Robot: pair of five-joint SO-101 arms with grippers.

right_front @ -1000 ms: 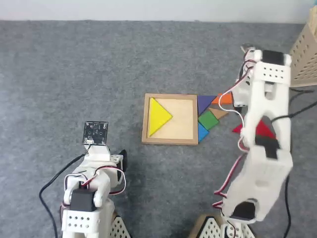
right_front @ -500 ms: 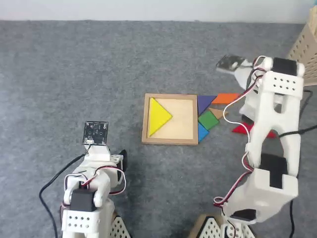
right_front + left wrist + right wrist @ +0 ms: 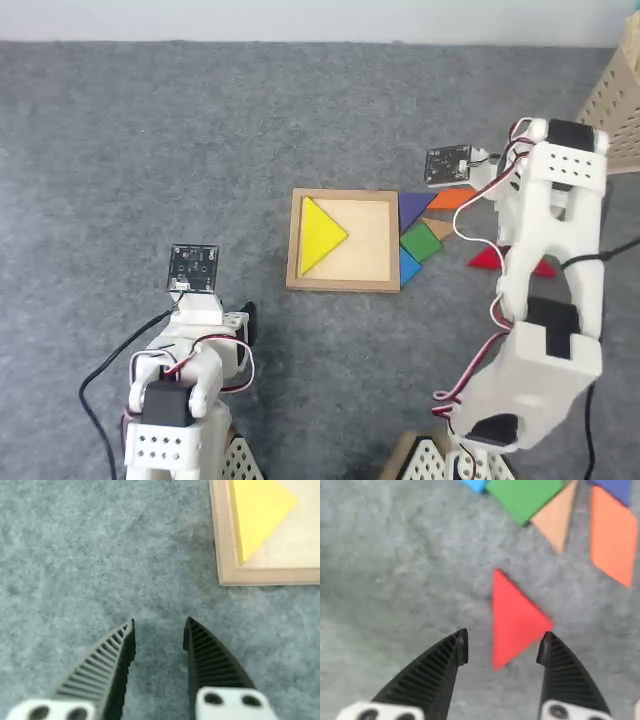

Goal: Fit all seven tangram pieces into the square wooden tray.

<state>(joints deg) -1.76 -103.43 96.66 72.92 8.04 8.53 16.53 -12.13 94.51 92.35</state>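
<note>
The right gripper [image 3: 505, 635] is hovering, jaws apart, over the red triangle [image 3: 517, 617], a thin, stiff, light piece lying flat, probably best pinched across opposite edges.

yellow triangle [image 3: 320, 235] in tray [image 3: 344, 283], six pieces outside

Grey felt table [image 3: 150, 120] under wooden tray [image 3: 345, 285] and loose tangram pieces [image 3: 420, 240]
</note>
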